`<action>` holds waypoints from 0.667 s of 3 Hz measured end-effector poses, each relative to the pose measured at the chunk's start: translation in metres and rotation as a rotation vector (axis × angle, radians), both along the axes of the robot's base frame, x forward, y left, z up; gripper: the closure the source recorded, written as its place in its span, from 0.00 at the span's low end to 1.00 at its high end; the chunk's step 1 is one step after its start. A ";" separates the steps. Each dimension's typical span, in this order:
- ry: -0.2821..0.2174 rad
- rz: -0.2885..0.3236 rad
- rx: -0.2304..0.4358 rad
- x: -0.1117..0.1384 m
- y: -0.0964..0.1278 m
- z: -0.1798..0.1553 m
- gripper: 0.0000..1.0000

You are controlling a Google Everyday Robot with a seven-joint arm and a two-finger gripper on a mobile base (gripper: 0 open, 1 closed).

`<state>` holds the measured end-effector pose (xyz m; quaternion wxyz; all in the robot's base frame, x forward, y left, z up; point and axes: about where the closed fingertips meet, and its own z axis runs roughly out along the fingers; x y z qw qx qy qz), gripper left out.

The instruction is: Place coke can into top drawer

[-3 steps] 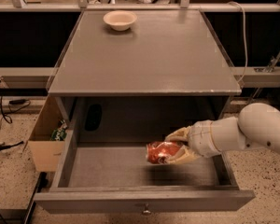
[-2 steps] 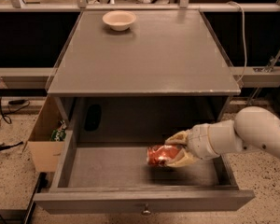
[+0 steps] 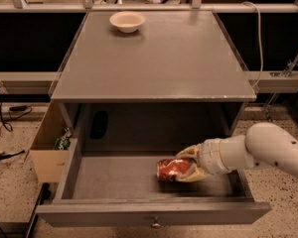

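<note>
The top drawer (image 3: 114, 175) of the grey cabinet is pulled out towards me, its round metal knob (image 3: 155, 225) on the front panel. The coke can (image 3: 172, 168), red-orange and dented, lies on its side inside the drawer, right of the middle. My gripper (image 3: 187, 163) reaches in from the right on a white arm. Its cream fingers (image 3: 189, 152) sit above and below the can's right end, closed around it. The can looks low against the drawer floor.
A cream bowl (image 3: 127, 21) stands at the back left of the cabinet top (image 3: 159, 58). A brown cardboard box (image 3: 48, 148) with a green packet sits left of the drawer. Cables lie on the speckled floor at the left. A rail runs behind the cabinet.
The arm has shifted slightly; the can stays in the fingers at much the same spot in the drawer, a touch lower.
</note>
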<state>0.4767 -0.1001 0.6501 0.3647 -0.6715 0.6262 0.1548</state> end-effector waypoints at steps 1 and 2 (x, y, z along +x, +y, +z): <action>-0.011 0.002 0.007 0.006 0.003 -0.005 1.00; -0.025 0.015 0.011 0.026 0.013 -0.011 1.00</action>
